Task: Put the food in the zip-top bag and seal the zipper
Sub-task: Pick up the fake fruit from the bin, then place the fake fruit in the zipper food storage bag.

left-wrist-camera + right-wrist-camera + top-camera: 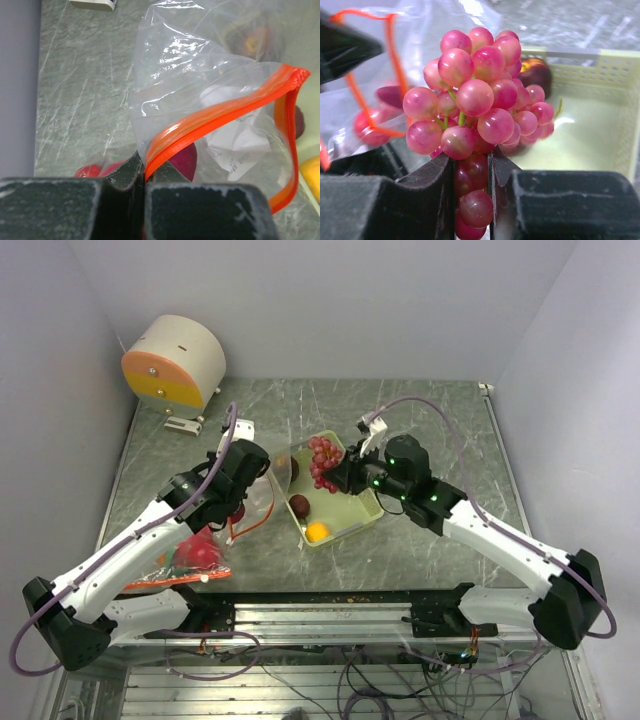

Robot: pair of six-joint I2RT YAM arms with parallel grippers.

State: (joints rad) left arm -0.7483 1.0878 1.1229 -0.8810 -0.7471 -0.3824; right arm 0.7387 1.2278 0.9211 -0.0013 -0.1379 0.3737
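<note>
**Left:** the left end effector [144, 176] is clenched on the zipper [220, 112] of the zip-top bag [175, 65]. It lifts one lip so the mouth gapes. Red food [200, 555] already lies in a second bag on the worktop [440, 430].

**Centre:** the pale green tray [368, 512] holds a dark round fruit [299, 505] and an orange [317, 532].

**Right:** the right end effector [471, 172] grasps the grape bunch [475, 95] by its lower end, over the tray's far-left corner. The bunch's long axis runs outward along the fingers. The bag mouth lies near, to the left of the bunch. The right arm has the load, so the coming move is judged a short leftward carry into the opening.
</note>
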